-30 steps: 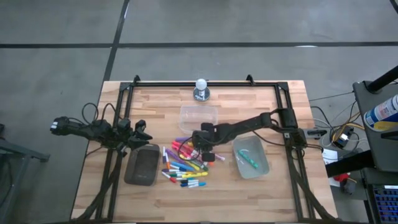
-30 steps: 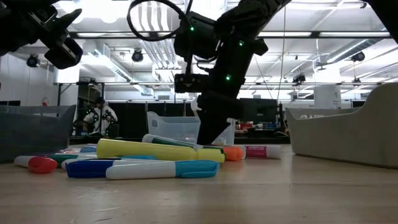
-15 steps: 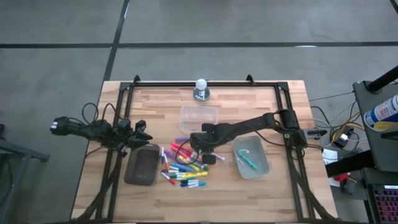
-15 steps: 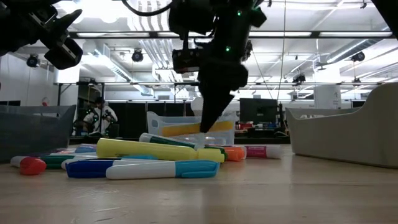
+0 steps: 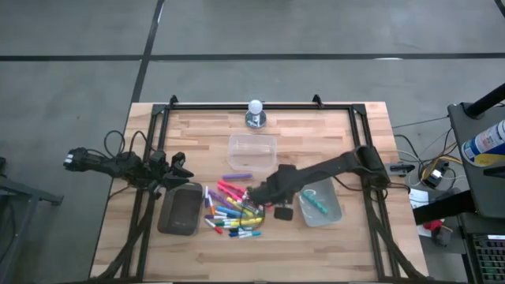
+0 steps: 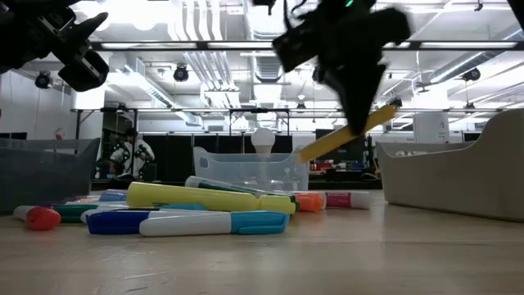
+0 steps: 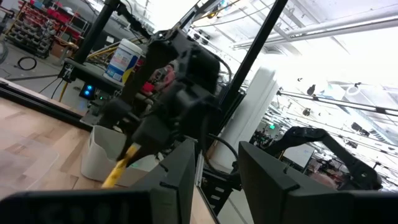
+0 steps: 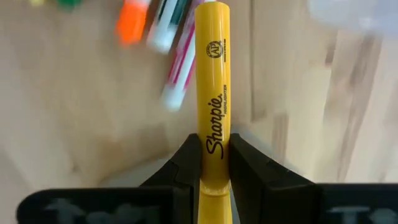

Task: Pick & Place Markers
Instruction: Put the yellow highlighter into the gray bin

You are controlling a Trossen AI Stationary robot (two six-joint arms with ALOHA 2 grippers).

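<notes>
A pile of markers (image 5: 233, 209) in mixed colours lies on the wooden table, left of centre; the low view shows the pile (image 6: 196, 209) lying flat on the wood. My right gripper (image 6: 359, 123) hangs above the table just right of the pile, pointing steeply down, shut on a yellow marker (image 8: 212, 93). The yellow marker (image 6: 344, 135) slants in the air. My left gripper (image 7: 217, 180) waits open at the table's left edge, by the dark grey tray (image 5: 180, 209). My right gripper pinches the yellow marker's barrel (image 8: 212, 146) between its two fingers (image 8: 186, 165), one on each side. The fingers come from above, pointing down, and lie across the marker. The marker is lifted clear of the table and tilted, one end higher than the other.
A clear tub (image 5: 319, 201) with a teal marker in it stands right of my right gripper. A second clear tub (image 5: 252, 148) sits behind the pile. A white ball on a stand (image 5: 255, 113) is at the far edge. A black frame rims the table.
My right gripper has risen from the pile with the yellow marker and gone toward the clear tub on the right, tipping to point more steeply down. The marker, level half a second ago, is now higher and tilted.
</notes>
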